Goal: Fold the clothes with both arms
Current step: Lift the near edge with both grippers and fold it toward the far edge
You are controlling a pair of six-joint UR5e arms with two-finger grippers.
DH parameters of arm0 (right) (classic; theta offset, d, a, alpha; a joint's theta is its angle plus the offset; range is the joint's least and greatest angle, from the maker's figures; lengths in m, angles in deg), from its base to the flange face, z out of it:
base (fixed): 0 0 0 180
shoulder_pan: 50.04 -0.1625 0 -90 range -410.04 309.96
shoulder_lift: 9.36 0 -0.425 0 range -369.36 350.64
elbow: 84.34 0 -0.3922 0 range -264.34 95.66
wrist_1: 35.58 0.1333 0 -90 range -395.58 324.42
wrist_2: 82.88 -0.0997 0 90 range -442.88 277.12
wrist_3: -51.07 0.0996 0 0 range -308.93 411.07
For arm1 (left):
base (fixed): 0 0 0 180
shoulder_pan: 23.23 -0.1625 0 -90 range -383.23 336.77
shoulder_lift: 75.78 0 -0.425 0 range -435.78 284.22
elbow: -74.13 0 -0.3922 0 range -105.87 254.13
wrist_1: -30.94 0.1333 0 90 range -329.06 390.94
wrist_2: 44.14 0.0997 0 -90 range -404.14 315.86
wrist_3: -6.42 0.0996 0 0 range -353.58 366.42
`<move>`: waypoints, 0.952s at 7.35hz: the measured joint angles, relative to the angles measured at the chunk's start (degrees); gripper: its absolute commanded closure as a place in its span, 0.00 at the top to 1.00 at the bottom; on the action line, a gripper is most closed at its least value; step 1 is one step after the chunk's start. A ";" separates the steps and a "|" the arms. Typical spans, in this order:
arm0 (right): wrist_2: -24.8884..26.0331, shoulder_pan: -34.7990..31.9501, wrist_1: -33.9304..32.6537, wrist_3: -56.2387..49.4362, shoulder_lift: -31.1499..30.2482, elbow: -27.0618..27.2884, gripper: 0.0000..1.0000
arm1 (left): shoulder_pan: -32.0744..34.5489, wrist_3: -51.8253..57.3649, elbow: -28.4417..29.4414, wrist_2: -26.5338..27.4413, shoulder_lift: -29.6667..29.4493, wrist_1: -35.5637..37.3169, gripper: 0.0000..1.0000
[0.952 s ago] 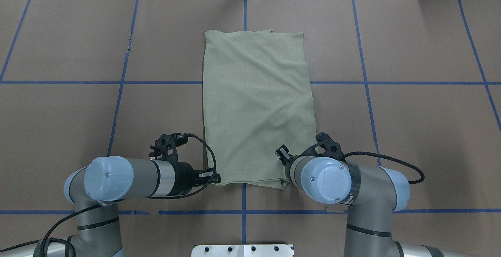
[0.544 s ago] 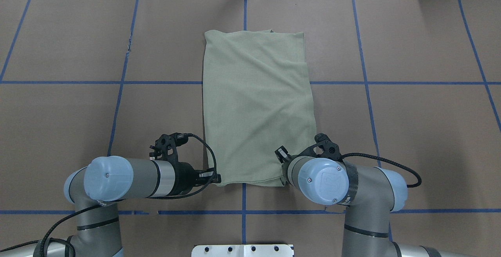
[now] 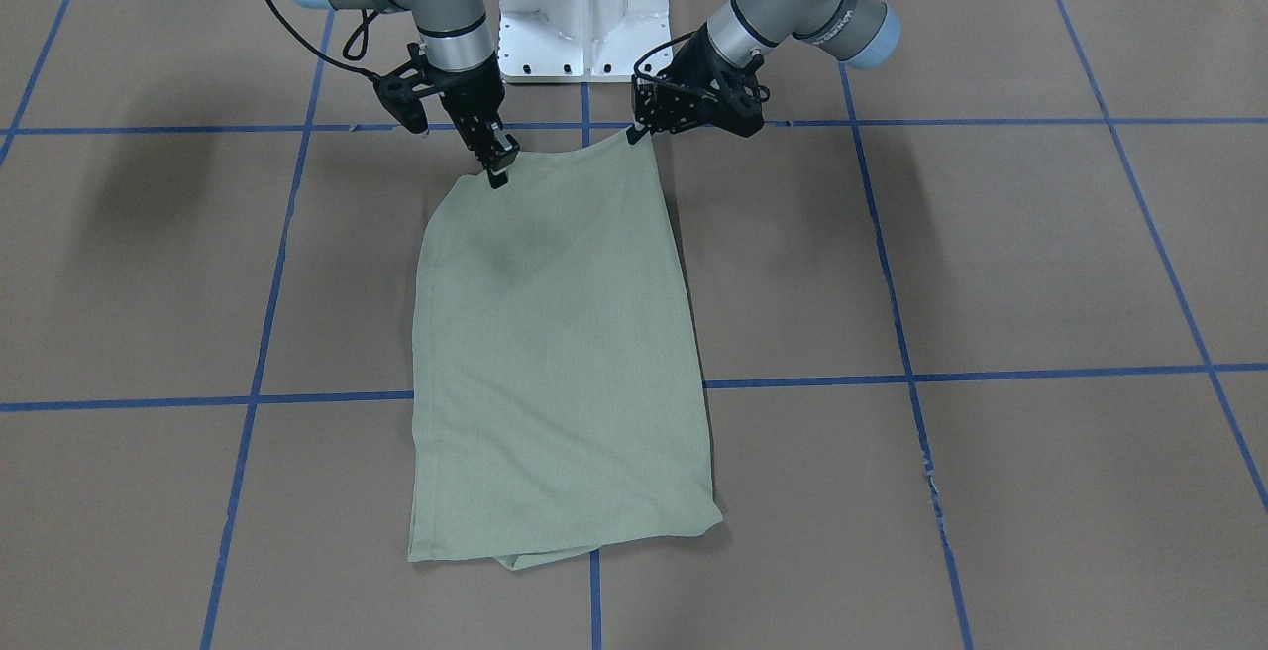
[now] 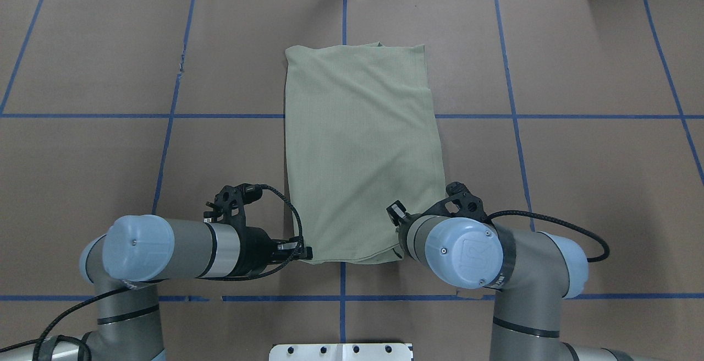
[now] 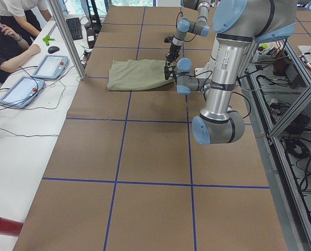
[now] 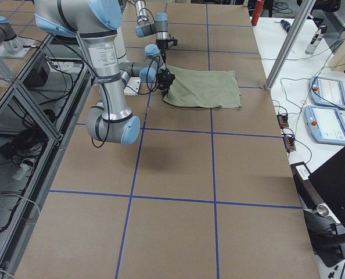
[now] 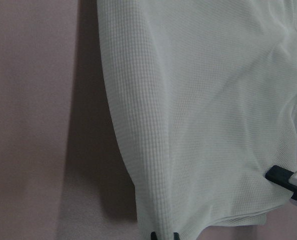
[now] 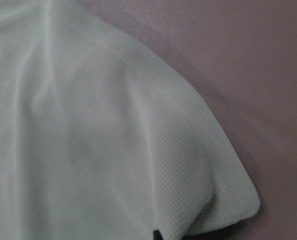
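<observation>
Light is even and fairly bright, falling from above, with no glare. In the front-facing view soft, blurred shadows lie on the brown table [image 3: 991, 254] at the view's left, and a dim patch darkens the shirt [image 3: 555, 353] near its far end. Both wrist views are washed out and soft: the shirt looks almost white, and a dark shadow lies on the table beside its edge. The side views are sharp, and the white desk [image 5: 19, 130] is brightest.

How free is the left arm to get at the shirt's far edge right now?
Likely yes, path-wise: nothing sits on the shirt or table between. But the left pincer is shut on the near corner, so it would drag that along.
</observation>
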 measured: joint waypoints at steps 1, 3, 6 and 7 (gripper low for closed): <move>-0.16 0.51 -6.38 -0.08 0.09 6.24 0.00 | 0.32 0.01 -5.13 -2.11 1.39 3.36 0.00; -0.99 2.10 -17.63 -0.12 0.92 18.55 0.00 | 0.78 0.05 -17.97 -5.95 2.01 16.72 0.00; -2.39 0.61 -22.93 -4.32 5.21 18.49 0.00 | 4.34 2.23 -17.96 -7.01 -2.04 24.52 0.00; -2.35 -1.32 -21.09 -7.60 6.31 14.87 0.00 | 6.36 4.09 -13.44 -7.04 -4.50 24.69 0.00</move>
